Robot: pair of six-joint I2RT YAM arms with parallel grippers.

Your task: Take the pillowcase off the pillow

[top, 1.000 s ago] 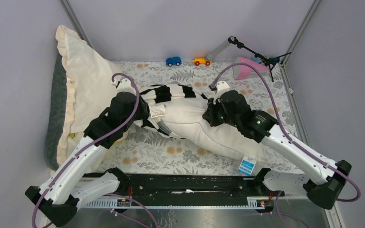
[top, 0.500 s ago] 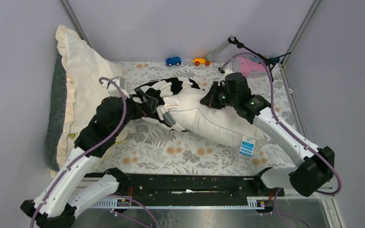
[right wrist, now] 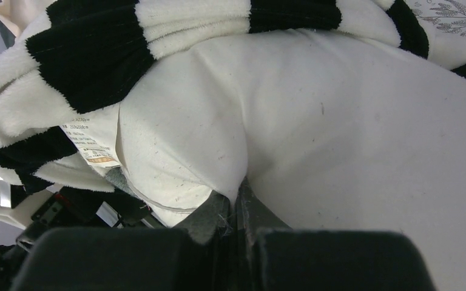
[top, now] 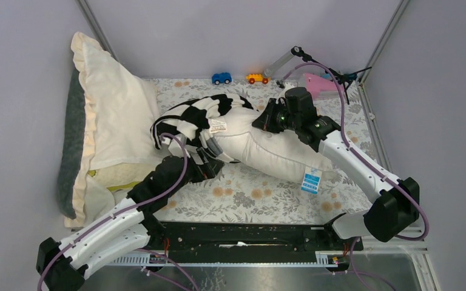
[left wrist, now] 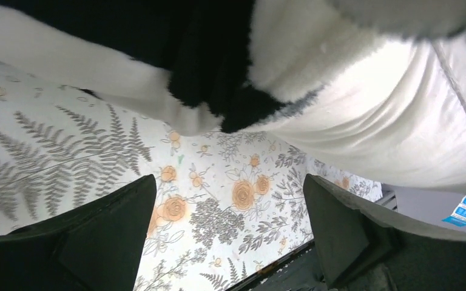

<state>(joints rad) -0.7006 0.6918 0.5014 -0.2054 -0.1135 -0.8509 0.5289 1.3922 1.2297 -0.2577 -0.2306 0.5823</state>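
The off-white pillow [top: 279, 153] lies slantwise across the floral cloth. The black and white striped pillowcase [top: 199, 115] is bunched over its left end. My right gripper [top: 261, 121] is shut on a pinch of pillow fabric, and in the right wrist view this gripper [right wrist: 238, 203] has the pillow [right wrist: 352, 121] folded between its jaws, with the pillowcase [right wrist: 97, 60] beyond. My left gripper [top: 213, 162] is open just below the bunched pillowcase. In the left wrist view the gripper [left wrist: 230, 227] holds nothing, and the pillowcase [left wrist: 206, 66] and pillow [left wrist: 394, 115] hang above its fingers [left wrist: 106, 233].
A cream ruffled pillow [top: 112, 115] with grey backing leans along the left wall. A blue toy car [top: 221, 77], an orange toy car [top: 256, 78] and a pink object [top: 315, 85] sit at the back. A blue tag [top: 310, 180] hangs off the pillow's near edge.
My left gripper has let go of the pillowcase, opened wide and drawn back toward the near edge. My right gripper has moved toward the back, still pinching the pillow.
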